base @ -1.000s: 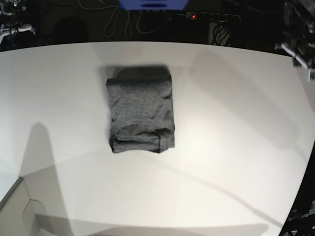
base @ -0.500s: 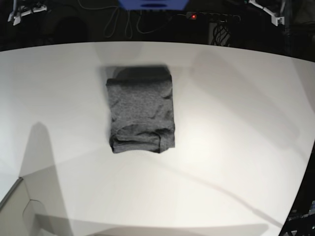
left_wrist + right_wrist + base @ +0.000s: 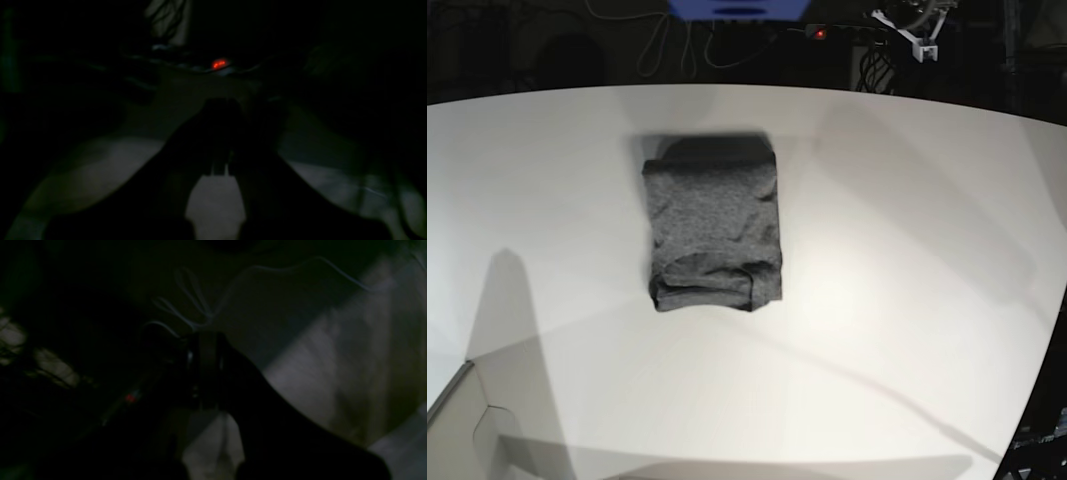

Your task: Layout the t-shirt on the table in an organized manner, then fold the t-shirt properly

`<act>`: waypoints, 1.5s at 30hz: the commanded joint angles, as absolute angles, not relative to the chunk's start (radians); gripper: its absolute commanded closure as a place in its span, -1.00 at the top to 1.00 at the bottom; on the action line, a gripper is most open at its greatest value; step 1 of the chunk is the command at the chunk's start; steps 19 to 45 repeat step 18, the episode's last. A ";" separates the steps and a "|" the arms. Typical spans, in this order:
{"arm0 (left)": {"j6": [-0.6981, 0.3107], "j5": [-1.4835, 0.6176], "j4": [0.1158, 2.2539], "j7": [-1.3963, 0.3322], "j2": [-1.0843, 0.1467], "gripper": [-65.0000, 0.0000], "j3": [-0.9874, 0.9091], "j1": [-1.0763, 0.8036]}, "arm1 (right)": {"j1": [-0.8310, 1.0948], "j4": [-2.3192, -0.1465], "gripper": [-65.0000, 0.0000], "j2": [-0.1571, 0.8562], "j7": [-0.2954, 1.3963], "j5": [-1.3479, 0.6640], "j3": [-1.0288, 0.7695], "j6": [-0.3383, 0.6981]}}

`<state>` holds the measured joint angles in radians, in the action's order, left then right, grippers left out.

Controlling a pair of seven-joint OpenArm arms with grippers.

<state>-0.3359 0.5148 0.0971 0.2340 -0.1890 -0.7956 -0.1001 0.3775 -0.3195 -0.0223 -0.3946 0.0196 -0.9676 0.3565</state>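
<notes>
Moved: the left gripper has travelled inward along the far edge; t-shirt unchanged.
T-shirt: folded compact, lying mid-table.
Claws: left gripper and right gripper both pressed together, empty.
Advice: park arms away, leave fold undisturbed.

You're looking at a broad white counter with a curved far edge; the dark grey t-shirt lies on it, folded into a compact rectangle left of centre.
</notes>
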 commanded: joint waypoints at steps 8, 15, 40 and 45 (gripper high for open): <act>-0.176 0.512 0.091 0.185 -0.094 -1.00 -0.766 -0.091 | 0.338 -0.111 -1.00 0.015 -0.593 0.015 -0.398 -0.197; -0.163 0.509 0.085 0.179 -0.076 -1.00 -0.769 -0.064 | 0.274 -0.056 -1.00 0.008 -0.464 0.015 -0.013 -0.360; -0.162 0.478 0.085 0.177 -0.076 -1.00 -0.768 -0.058 | 0.263 -0.061 -1.00 0.008 -0.410 0.015 0.050 -0.361; -0.162 0.478 0.085 0.177 -0.076 -1.00 -0.768 -0.058 | 0.263 -0.061 -1.00 0.008 -0.410 0.015 0.050 -0.361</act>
